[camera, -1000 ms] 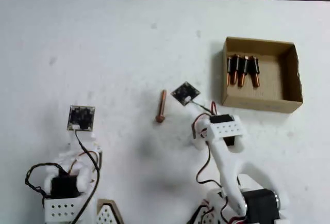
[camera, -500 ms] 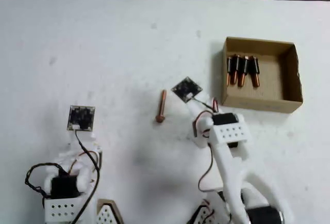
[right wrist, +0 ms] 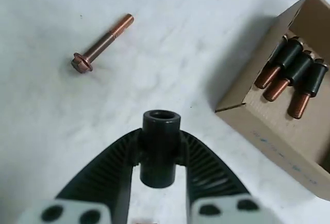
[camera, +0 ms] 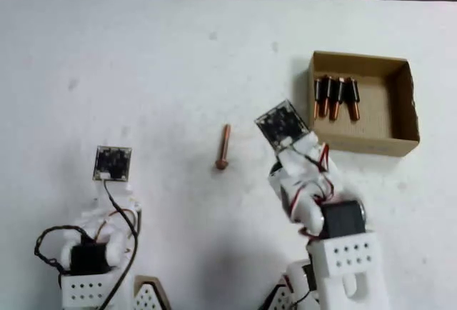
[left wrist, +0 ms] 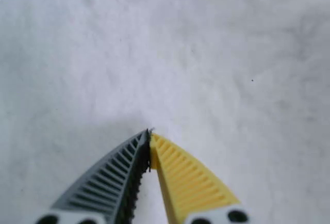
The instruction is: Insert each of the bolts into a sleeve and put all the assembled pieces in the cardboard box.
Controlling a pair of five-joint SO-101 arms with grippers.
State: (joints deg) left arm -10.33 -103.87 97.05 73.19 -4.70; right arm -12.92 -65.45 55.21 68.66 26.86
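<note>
- Pinching a black sleeve across its round body, the right gripper holds it over the table, between the loose bolt and the cardboard box.
- The sleeve's open bore faces away from the wrist and stands clear of the fingers, so its mouth is free to receive a bolt.
- The sleeve looks rigid, smooth and light. Being round, it could twist or slip in the ridged fingers if pushed off-axis, so a mid-body hold suits it.
- The copper-coloured bolt lies flat on the table, well apart from the box, with its flanged head toward the arms and its threaded end pointing away.
- It looks stiff and small and likely rolls easily. I judge the best hold is on the plain shank just beside the head, leaving the threaded end bare to enter the bore.
- The left gripper has its fingers pressed together with nothing between them, over bare table.
- Several assembled pieces already lie side by side in the box, whose thin card would probably slide if nudged.
</note>
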